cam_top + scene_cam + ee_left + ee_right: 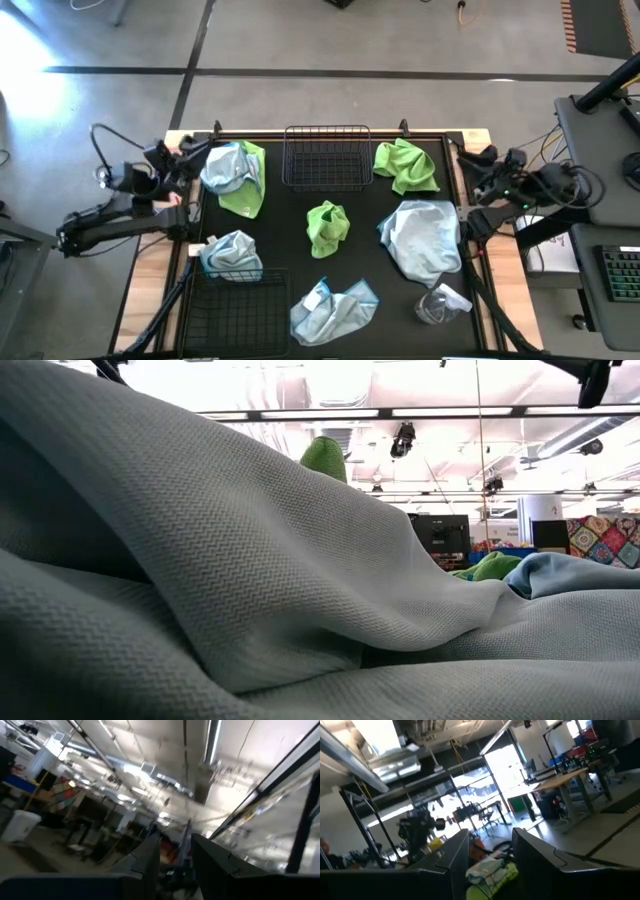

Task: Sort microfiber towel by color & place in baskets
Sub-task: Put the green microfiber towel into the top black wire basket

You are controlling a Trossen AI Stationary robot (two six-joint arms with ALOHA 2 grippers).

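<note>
A: Overhead, the bench has two baskets, one far-middle, one near-left. Towels lie loose; one blue drapes the near basket's rim.

B: The low cam's smothered by blue cloth. The left gripper and right gripper are parked at the sides, jaws narrowly apart, holding nothing.

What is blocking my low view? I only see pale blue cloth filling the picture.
Observer: A pale light blue microfiber towel lies right in front of that camera. From above, a lime green microfiber towel sits mid-table.
Operator: Are the baskets filled?
Observer: The black wire-mesh basket at the far edge looks empty.
Operator: And the grippers?
Observer: The left gripper and right gripper wait at the table's sides, both open, holding nothing.
</note>
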